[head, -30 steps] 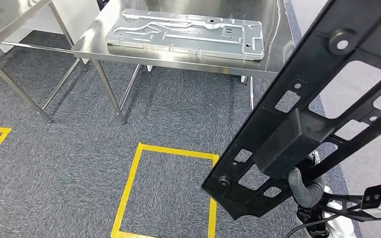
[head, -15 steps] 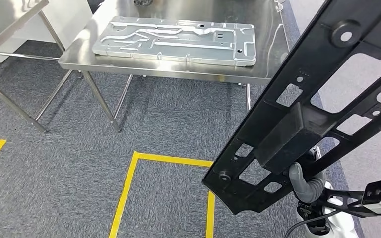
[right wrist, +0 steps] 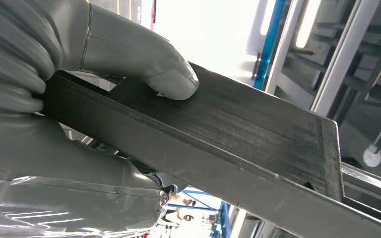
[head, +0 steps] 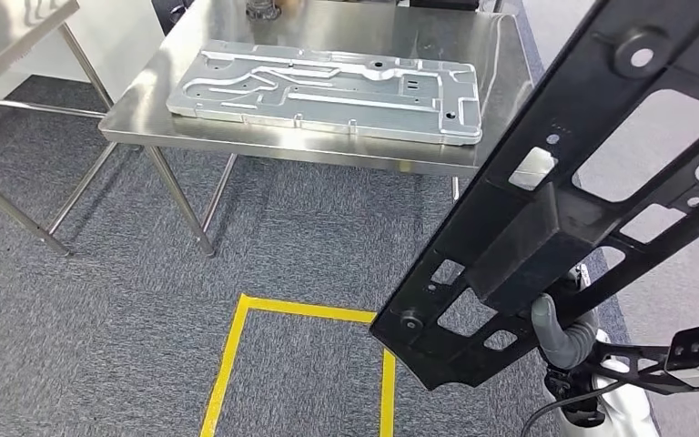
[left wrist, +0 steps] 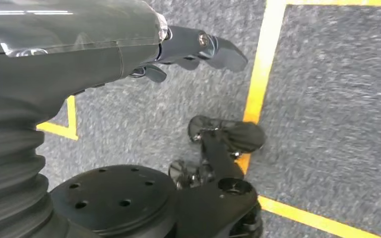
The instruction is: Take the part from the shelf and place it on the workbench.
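While the right hand [right wrist: 79,99] wraps its smooth grey thumb and fingers around a boxy bar on the part [head: 592,191], that part sits up in the air, tilted on a diagonal, off to the right of the bench [head: 501,55] and nearer the camera, not touching it. It's a long matte black frame, flat and rigid-looking, full of cutouts: rounded windows, small rectangles, a couple of round bosses with holes. Up close in the right wrist view the bar [right wrist: 258,129] has a fine brushed grain and sharp square edges, with the thumb pressed flat on its broad face.

Bench is shiny stainless steel with thin tubular legs, pretty reflective on top. Lying flat on it is a silver metal plate [head: 328,91], rectangular, with raised ribs, channels and a few holes stamped in. Below the bench is grey speckled carpet [head: 100,300] with yellow tape lines [head: 237,355] making a square outline.

Left hand [left wrist: 188,49] hangs over the carpet, dark fingers only loosely bent and apart, holding nothing. Ribbed grey cover behind it looks rubbery.
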Available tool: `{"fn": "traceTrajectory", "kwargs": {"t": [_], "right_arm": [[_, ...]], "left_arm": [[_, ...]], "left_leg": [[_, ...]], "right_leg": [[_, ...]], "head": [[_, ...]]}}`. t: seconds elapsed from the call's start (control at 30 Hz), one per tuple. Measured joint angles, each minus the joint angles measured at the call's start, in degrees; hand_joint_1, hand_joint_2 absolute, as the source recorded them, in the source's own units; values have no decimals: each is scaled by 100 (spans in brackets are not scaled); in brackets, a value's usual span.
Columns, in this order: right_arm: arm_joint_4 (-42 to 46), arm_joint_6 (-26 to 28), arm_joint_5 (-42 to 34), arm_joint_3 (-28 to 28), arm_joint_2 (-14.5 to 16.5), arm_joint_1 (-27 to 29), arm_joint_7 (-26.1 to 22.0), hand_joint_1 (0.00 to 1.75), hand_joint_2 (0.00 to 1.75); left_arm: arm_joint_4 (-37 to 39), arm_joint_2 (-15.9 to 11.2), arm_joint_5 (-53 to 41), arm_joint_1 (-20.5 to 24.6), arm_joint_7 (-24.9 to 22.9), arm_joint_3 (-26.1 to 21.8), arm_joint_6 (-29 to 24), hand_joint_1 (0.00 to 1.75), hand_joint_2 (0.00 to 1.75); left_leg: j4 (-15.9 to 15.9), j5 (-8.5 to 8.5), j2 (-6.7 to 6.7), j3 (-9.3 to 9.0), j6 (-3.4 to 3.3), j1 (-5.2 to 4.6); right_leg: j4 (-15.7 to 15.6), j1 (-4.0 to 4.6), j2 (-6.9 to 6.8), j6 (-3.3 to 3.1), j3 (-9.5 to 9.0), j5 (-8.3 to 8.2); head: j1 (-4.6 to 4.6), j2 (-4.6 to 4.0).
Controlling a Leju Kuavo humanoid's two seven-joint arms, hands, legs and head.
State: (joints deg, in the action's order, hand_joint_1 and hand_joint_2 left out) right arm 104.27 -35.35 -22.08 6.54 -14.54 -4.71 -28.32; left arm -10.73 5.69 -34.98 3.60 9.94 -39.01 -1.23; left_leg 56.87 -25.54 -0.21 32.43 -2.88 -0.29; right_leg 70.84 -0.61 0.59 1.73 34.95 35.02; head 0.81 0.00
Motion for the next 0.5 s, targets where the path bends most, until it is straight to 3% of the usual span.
{"fn": "traceTrajectory", "kwargs": {"t": [0.03, 0.07, 0.1, 0.17, 0.23, 0.3, 0.37, 0.43, 0.5], "right_arm": [[-1, -7, -5, 0, 1, 10, -4, 175, 175], [-2, -11, -11, 0, 1, 16, -9, 175, 175], [-2, -13, -16, 0, 1, 19, -14, 175, 175], [-2, -11, -15, -2, 1, 27, -25, 175, 175], [3, -9, 11, -13, 1, 56, -48, 175, 175], [21, -9, 48, -41, 1, 100, -75, 175, 175], [50, -23, 63, -76, 1, 128, -96, 175, 175], [70, -61, 63, -99, 1, 135, -113, 175, 175], [75, -94, 63, -107, 4, 142, -121, 175, 175]], "left_arm": [[0, 1, 1, -2, 3, -2, -1, 0, 175], [0, 2, 1, -9, 7, -3, -1, 0, 175], [0, 4, 1, -17, 14, -4, -2, 0, 175], [1, 11, -5, -29, 41, -5, 0, 0, 175], [1, 20, -26, -21, 76, -8, 10, 0, 175], [0, 23, -49, -9, 90, -10, 26, 0, 175], [0, 23, -60, -6, 82, -13, 35, 0, 175], [0, 24, -61, 5, 72, -21, 36, 0, 175], [0, 26, -57, 11, 65, -30, 33, 0, 175]], "left_leg": [[0, -50, -2, -52, 2, -2], [0, -104, -2, -119, 6, -4], [0, -165, -2, -200, 13, -5], [1, -291, 0, -362, 38, -5], [-6, -393, -9, -450, 91, -4], [8, -428, -14, -518, 161, 2], [133, -460, -6, -544, 221, 12], [612, -610, -5, -305, 273, 29], [1373, -908, -5, 184, 322, 60]], "right_leg": [[193, -8, -2, 16, 195, 108], [203, -15, -6, 30, 310, 106], [16, -19, -14, 34, 330, -34], [-695, -13, -44, 7, 201, -631], [-1186, 32, -77, -59, 93, -1001], [-1313, 73, -75, -143, 34, -1011], [-1378, 52, -48, -218, -95, -1008], [-1406, 24, -40, -267, -217, -958], [-1408, 17, -37, -283, -294, -882]], "head": [[0, 0], [0, 0], [0, 0], [0, 0], [0, 0], [0, 0], [0, 0], [1, 0], [2, 0]]}}
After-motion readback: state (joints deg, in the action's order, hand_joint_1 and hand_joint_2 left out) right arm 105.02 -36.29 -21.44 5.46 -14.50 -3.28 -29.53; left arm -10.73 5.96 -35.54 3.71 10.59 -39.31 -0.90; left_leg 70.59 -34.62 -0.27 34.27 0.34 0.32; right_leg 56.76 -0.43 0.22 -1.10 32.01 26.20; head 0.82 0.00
